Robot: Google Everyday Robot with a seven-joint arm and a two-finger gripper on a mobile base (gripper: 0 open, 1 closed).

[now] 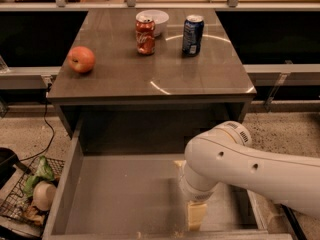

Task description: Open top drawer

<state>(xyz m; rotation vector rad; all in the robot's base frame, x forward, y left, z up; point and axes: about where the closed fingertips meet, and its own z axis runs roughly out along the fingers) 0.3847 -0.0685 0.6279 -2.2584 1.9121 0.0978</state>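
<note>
While the top drawer (66,184) stands pulled far out from under the cabinet top (150,76), plain grey inside showing, the gripper (196,215) sits low in it, just behind the drawer's front wall, a bit to frame-right of ctr. Only two cream-coloured bits of it show around the wrist, but it's spread wide, not closed on anything. The white arm (250,169) comes in from frame-right across the drawer's right wall. Its fat rounded joint covers approx the right part of the drawer floor and hides most of the gripper. On the cabinet top, well apart from the arm: 1 apple (81,59) near the frame-left edge, and 2 upright cans toward the back, a red can (145,35) and a blue can (192,34), side by side but not touching. A white bowl (154,18) sits just behind the red can. Down on the speckled floor (287,129), a wire basket (20,211) w/ green and pale stuff in it sits just beside the drawer's left wall. A black cable (44,134) trails down near it.
</note>
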